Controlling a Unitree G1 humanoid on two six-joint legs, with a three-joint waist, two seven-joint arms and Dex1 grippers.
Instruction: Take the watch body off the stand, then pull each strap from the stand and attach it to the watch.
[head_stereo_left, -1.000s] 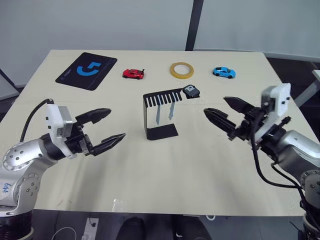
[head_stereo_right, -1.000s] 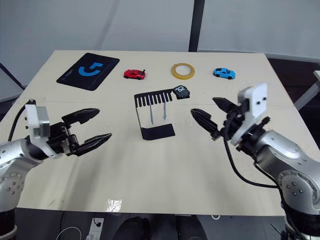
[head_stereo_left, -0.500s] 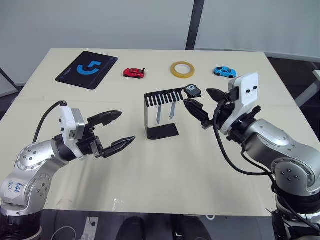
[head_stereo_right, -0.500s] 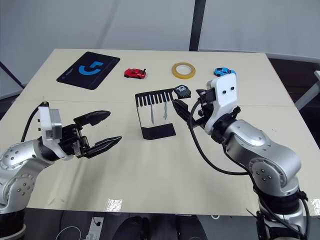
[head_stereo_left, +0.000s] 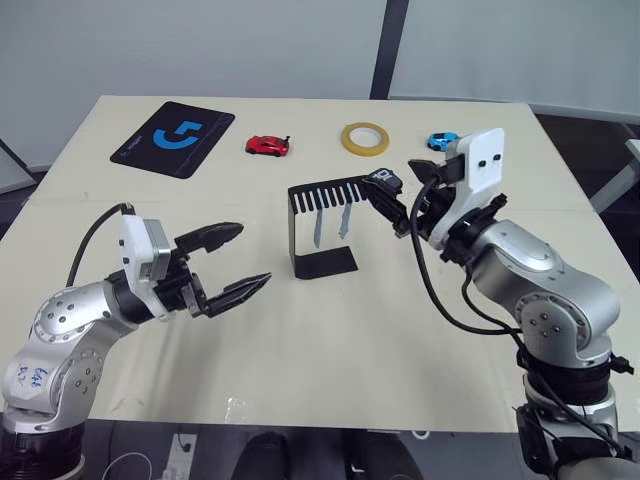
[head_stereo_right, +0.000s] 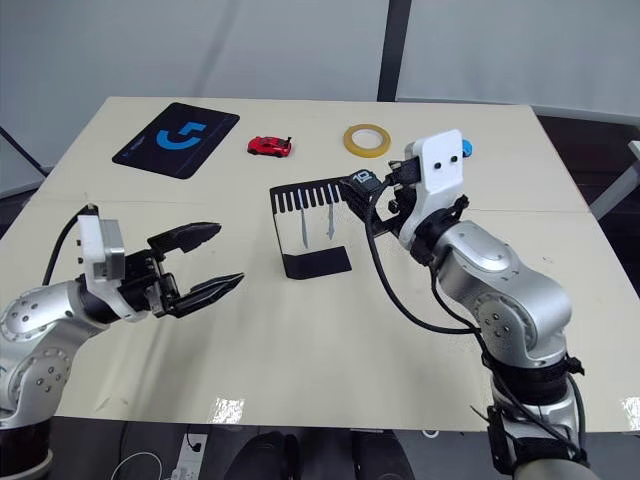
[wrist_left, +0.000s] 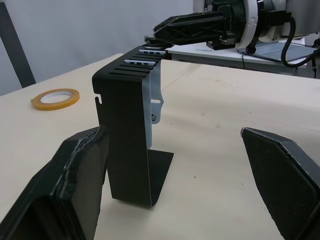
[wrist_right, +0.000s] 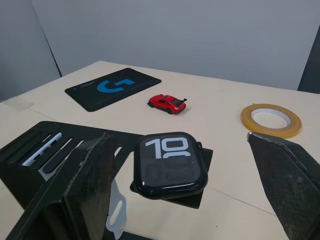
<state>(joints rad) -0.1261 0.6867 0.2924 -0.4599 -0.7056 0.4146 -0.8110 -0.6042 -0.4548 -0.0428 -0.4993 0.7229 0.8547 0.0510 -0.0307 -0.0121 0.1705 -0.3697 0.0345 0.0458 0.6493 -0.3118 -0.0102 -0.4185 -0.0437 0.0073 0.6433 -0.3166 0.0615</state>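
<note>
Two tools spread wide: right tool (wrist_right: 175, 200) straddles the watch body (wrist_right: 170, 167) atop the stand (head_stereo_left: 320, 225), straps (head_stereo_left: 329, 224) hanging below; left tool (head_stereo_left: 226, 263) waits nearby, empty. Risk: one finger nudges the stand, tipping it. Pale surface (head_stereo_left: 330, 340), grey walls behind.

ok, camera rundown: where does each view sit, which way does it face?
Left and right eye: head, looking forward and down at the table; both arms show.
Left wrist: looks along the left gripper at the stand; right gripper beyond.
Right wrist: looks along the right gripper at the watch body.
Shared: stand and tape roll in every view.
</note>
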